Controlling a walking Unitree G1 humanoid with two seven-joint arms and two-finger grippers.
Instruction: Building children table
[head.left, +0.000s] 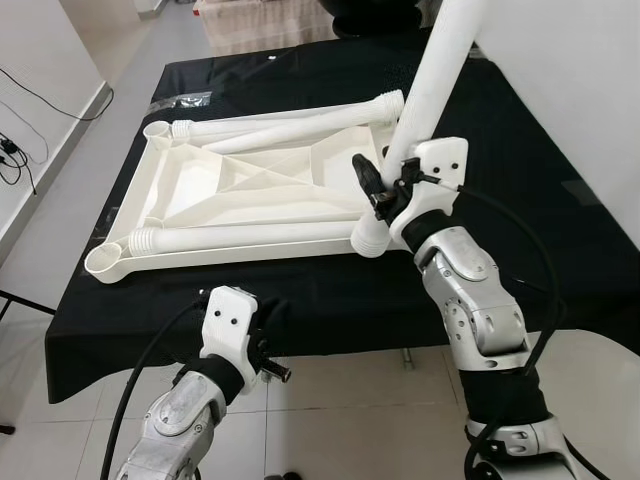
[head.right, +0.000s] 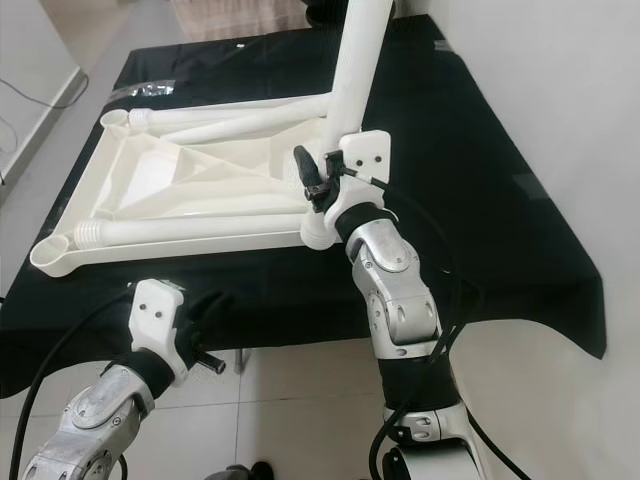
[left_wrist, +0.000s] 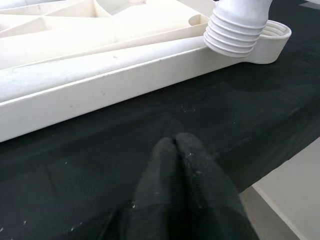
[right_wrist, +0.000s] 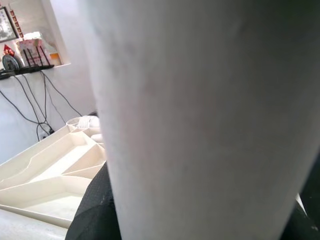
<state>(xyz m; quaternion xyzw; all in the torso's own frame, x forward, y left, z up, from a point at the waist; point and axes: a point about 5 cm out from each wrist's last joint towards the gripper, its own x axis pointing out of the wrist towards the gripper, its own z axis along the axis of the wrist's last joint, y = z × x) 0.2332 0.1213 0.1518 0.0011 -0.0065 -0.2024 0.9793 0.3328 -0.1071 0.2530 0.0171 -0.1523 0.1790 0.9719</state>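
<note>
Right gripper (head.left: 385, 190) is clamping an upright white table leg (head.left: 432, 85) in the air by the near right corner socket of the inverted tabletop (head.left: 250, 190) on the black-draped desk (head.left: 540, 190); left gripper (left_wrist: 175, 150), fingers pressed together, is hovering at the desk's near edge.

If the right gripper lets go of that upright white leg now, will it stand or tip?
Likely to tip: the leg is tall and leans, its foot at the tabletop's corner socket, not seated in it. It looks like stiff, hollow, light plastic, smooth enough to slide in the right gripper.

White wall (head.left: 560, 90), tiled floor (head.left: 330, 420), black-draped stand (head.left: 540, 200).
</note>
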